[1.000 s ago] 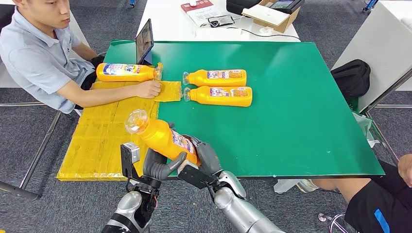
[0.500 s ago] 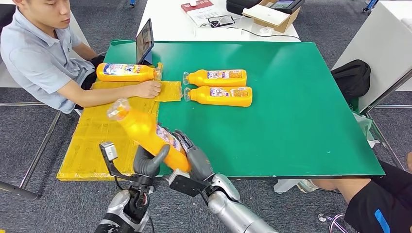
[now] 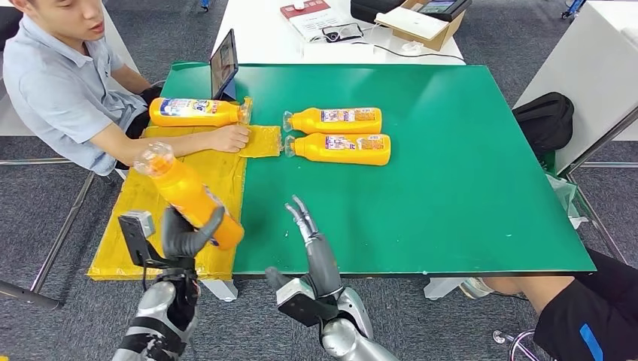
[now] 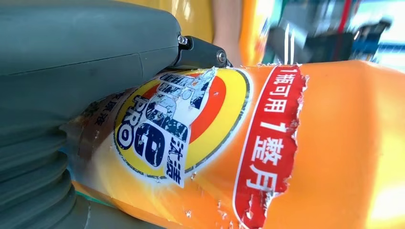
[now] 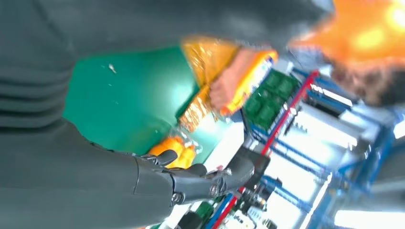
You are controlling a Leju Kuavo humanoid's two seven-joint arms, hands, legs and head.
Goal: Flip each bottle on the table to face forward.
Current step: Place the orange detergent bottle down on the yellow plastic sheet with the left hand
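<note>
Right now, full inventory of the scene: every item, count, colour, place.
Orange plastic bottles: 4. One held tilted in the left hand; one lying by the seated person at left; two lying side by side on the mat, far one, near one.
Green table mat: 1, covers the table.
Yellow sheet: 1, left edge of the table.
Dark tablet: 1, propped at the far left corner.
Black bag: 1, on the floor at right.
Seated people: 2, one at left, hand on the yellow sheet; one at the right edge, partly in view.
Left hand: grips the bottle.
Right hand: holds nothing, fingers apart, over the mat's near edge.
</note>
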